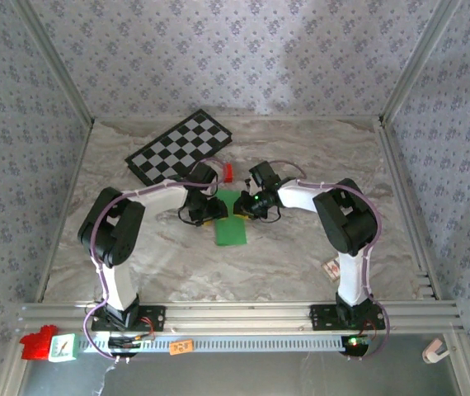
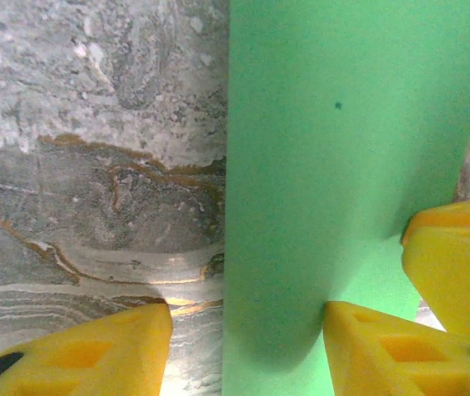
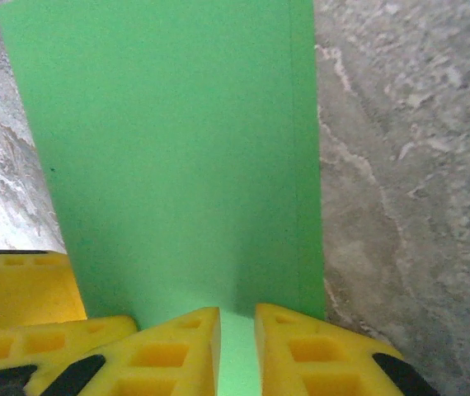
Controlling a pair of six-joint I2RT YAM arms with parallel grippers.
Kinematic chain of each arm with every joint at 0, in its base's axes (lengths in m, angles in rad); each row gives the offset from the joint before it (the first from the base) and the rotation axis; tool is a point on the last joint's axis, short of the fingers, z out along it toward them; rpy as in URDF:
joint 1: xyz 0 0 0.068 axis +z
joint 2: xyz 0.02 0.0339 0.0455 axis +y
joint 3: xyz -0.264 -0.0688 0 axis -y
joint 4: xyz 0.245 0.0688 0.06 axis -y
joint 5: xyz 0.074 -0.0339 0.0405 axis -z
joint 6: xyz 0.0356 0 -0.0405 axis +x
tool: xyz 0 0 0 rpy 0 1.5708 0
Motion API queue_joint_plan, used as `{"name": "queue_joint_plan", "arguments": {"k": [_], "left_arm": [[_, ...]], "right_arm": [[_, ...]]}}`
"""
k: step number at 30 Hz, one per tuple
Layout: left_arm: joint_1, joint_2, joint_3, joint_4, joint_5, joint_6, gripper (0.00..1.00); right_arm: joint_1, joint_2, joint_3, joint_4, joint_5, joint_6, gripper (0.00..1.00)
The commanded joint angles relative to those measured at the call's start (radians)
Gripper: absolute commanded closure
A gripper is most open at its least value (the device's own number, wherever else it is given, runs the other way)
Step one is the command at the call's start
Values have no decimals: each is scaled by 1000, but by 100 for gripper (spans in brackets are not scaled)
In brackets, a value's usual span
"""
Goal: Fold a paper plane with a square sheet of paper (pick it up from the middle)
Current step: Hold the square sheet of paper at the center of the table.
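Green paper (image 1: 232,228), folded to a narrow strip, lies flat mid-desk (image 1: 301,256). Near the middle of its length, the left gripper (image 2: 247,309) has jaws apart, straddling one paper edge. The right gripper (image 3: 237,312) has jaws nearly together over the paper, can't tell if pinching; red block (image 1: 227,171) and checkerboard (image 1: 181,147) sit beyond.

Nothing here can be read. An orange tag (image 1: 182,347) on the front rail (image 1: 243,313) carries dark marks too small to make out. A white card (image 1: 63,347) at the rail's left end shows a green mark, no letters legible. A small sticker (image 1: 330,268) on the table (image 1: 301,157) is blurred.
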Motion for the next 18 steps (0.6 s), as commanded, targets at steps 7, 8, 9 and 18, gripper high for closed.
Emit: {"name": "queue_joint_plan", "arguments": {"k": [7,8,9,18], "left_arm": [[-23,95,-3,-109,-73,-38,48],[-24,101,0,-109,-76,-41,48],[-25,107,1,-112,-76,-45,48],[-42,155,18,-129,-83,-47,47]], "right_arm": [[-41,-115,-35,53,-33,68,70],[-52,-136,-52,54,-20,67,69],[-60,-151,-66,53,-6,62,68],[-113,-197,-131,25,45,24,63]]}}
